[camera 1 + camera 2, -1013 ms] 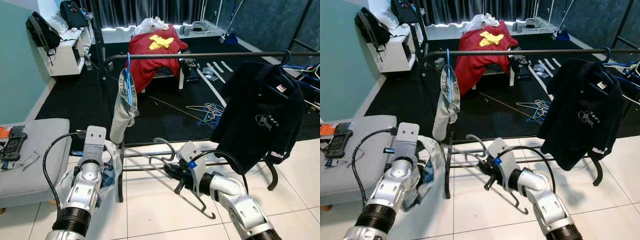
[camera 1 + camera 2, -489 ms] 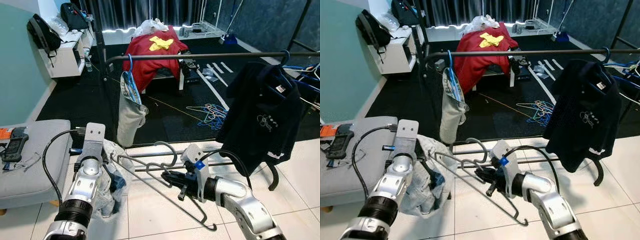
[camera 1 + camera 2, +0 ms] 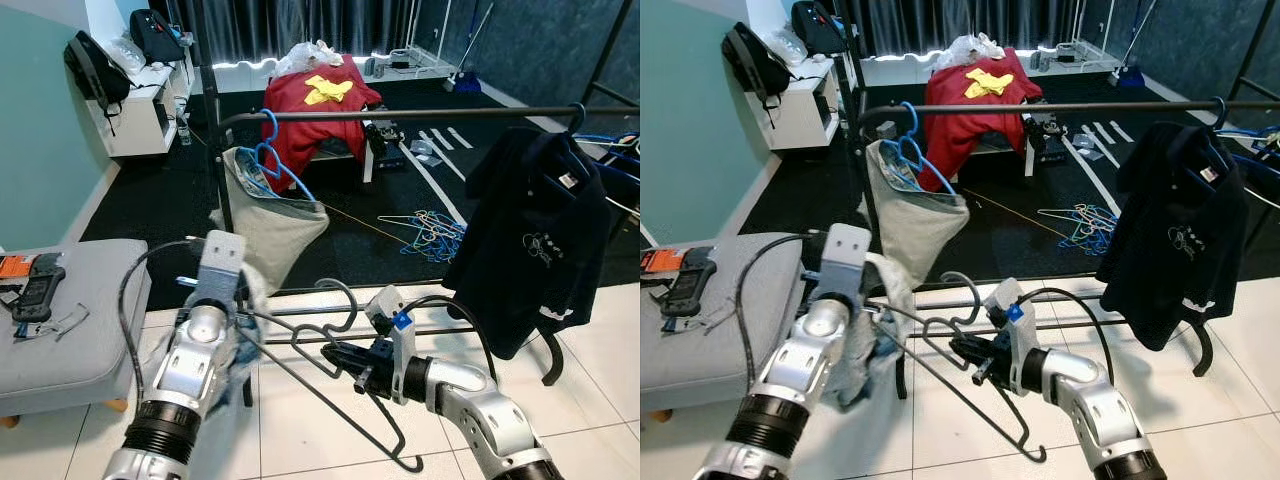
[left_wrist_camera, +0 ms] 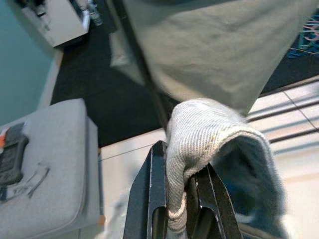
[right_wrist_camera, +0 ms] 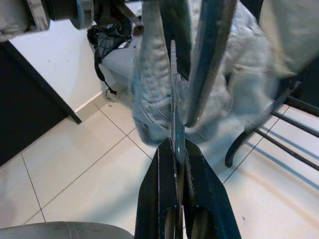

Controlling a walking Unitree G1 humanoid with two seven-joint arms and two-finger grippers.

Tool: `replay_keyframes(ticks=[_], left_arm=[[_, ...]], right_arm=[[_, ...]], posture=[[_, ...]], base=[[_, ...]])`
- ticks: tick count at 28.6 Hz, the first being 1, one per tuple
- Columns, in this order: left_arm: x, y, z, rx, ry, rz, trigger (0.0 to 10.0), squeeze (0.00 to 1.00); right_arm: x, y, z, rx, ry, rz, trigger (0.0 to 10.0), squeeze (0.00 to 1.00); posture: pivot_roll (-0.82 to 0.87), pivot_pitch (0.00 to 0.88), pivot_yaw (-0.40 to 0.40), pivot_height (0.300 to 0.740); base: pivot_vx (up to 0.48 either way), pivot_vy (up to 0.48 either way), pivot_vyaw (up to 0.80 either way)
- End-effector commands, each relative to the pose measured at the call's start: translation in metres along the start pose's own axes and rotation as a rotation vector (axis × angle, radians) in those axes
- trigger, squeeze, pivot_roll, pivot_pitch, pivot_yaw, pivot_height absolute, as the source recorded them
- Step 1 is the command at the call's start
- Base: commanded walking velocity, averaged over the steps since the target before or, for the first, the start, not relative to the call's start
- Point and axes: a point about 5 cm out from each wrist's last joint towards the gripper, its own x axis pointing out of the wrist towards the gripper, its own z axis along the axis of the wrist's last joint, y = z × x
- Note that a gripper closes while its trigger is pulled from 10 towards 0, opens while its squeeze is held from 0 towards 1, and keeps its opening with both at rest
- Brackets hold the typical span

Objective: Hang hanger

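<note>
Right gripper clamps the grey wire hanger low over the tiled floor. Left gripper pinches a pale denim garment (part draped on the hanger). Beyond: rail carrying a blue hanger and dark shirt.

Both arms forward, left hand and right hand clamped.
</note>
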Motion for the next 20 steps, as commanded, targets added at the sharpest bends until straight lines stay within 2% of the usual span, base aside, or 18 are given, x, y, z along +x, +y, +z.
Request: replay_keyframes(ticks=[1,7,9,10,11,12,13,14,17,19,20], left_arm=[[0.0,-0.001,0.003,0.014,-0.013,0.003,10.0,0.0],[0.001,-0.004,0.005,0.004,-0.022,-0.027,10.0,0.0],[-0.001,-0.008,0.006,-0.012,-0.025,-0.086,10.0,0.0],[-0.001,-0.008,0.006,-0.012,-0.025,-0.086,10.0,0.0],[-0.002,-0.008,0.006,-0.011,-0.021,-0.093,10.0,0.0],[-0.002,-0.008,0.006,-0.011,-0.021,-0.093,10.0,0.0],[-0.002,-0.008,0.005,-0.012,-0.017,-0.103,10.0,0.0],[-0.002,-0.008,0.005,-0.012,-0.017,-0.103,10.0,0.0],[-0.008,-0.012,0.009,-0.033,-0.015,-0.2,10.0,0.0],[-0.012,-0.015,0.01,-0.034,-0.016,-0.254,10.0,0.0],[-0.014,-0.017,0.011,-0.043,-0.019,-0.294,10.0,0.0]], right_arm=[[0.001,0.002,0.003,0.025,-0.018,0.03,10.0,0.0],[-0.001,-0.001,-0.002,0.052,-0.005,0.008,10.0,0.0],[-0.003,-0.013,-0.003,0.028,-0.009,-0.132,10.0,0.0],[-0.003,-0.013,-0.003,0.028,-0.009,-0.132,10.0,0.0],[-0.003,-0.018,-0.001,0.01,-0.016,-0.188,10.0,0.0],[-0.003,-0.018,-0.001,0.01,-0.016,-0.188,10.0,0.0],[-0.003,-0.025,0.0,-0.006,-0.018,-0.269,10.0,0.0],[-0.003,-0.025,0.0,-0.006,-0.018,-0.269,10.0,0.0],[-0.008,-0.049,0.002,-0.007,-0.03,-0.501,10.0,0.0],[-0.011,-0.058,0.006,-0.006,-0.05,-0.595,10.0,0.0],[-0.013,-0.063,0.013,0.028,-0.11,-0.647,10.0,0.0]], posture=[[-0.04,0.0,0.036,0.74],[-0.04,0.004,0.042,0.74],[-0.04,0.009,0.043,0.74],[-0.04,0.009,0.043,0.74],[-0.04,0.009,0.043,0.74],[-0.04,0.009,0.043,0.74],[-0.04,0.012,0.043,0.74],[-0.04,0.012,0.043,0.74],[-0.04,0.013,0.043,0.74],[-0.04,0.013,0.043,0.74],[-0.04,0.017,0.044,0.74]], base=[[0.0,0.0,0.0],[0.0,0.0,0.0],[0.0,0.0,0.0],[0.0,0.0,0.0],[0.0,0.0,0.0],[0.0,0.0,0.0],[0.0,0.0,0.0],[0.0,0.0,0.0],[0.0,0.0,0.0],[0.0,0.0,0.0],[0.0,0.0,0.0]])
